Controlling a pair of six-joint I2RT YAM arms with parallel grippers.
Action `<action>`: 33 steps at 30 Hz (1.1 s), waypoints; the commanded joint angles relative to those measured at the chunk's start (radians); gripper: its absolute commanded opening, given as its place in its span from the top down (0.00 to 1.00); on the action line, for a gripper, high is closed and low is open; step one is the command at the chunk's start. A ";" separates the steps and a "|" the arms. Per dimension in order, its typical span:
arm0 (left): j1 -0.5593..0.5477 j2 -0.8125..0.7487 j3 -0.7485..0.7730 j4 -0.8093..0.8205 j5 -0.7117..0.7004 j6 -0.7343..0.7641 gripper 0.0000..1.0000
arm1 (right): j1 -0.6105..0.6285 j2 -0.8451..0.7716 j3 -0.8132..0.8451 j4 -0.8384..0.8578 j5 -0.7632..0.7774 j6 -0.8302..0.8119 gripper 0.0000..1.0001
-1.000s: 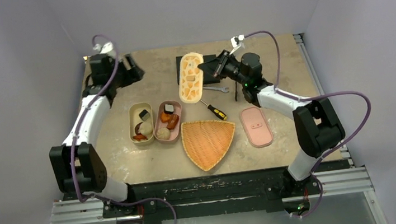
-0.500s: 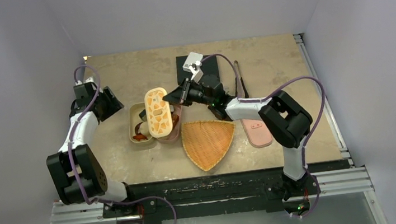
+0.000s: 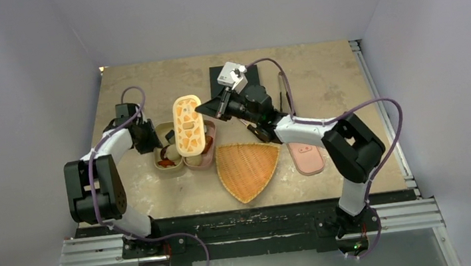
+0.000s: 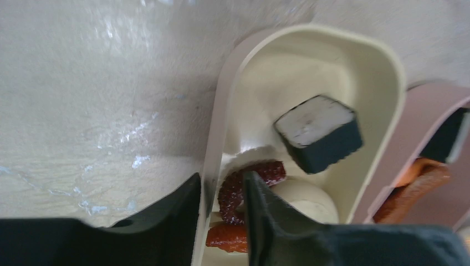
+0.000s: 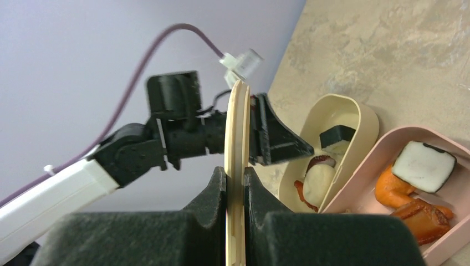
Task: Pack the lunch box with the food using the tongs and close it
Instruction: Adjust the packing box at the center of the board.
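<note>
Now the left fingers (image 4: 161,227), narrowing from wide, straddle the wall of the cream oval lunch box (image 4: 354,61) holding toy food (image 4: 318,130). The right fingers (image 5: 213,205) clamp the beige orange-patched lid (image 5: 236,138), newly carried across the desk (image 3: 332,62) to above the neighbouring pink box, so closing looks imminent.

Partly barred from above, over cream box (image 4: 332,61) and pink box (image 4: 427,105), by the lid (image 3: 189,126) clamped in the right gripper (image 3: 210,108); crowded at the cream box's outer wall, straddled by the left gripper (image 4: 221,187); hemmed at the front right by the basket (image 3: 246,164); open behind over bare table (image 3: 147,83).
</note>
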 commanded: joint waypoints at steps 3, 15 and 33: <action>-0.094 0.050 0.015 -0.065 -0.156 0.047 0.85 | -0.004 -0.132 -0.054 -0.002 0.073 -0.055 1.00; -0.184 -0.055 -0.020 0.025 -0.116 -0.049 1.00 | -0.007 -0.267 -0.109 -0.121 0.176 -0.154 1.00; -0.266 -0.072 -0.006 0.009 -0.162 0.028 1.00 | -0.010 -0.316 -0.114 -0.189 0.229 -0.186 1.00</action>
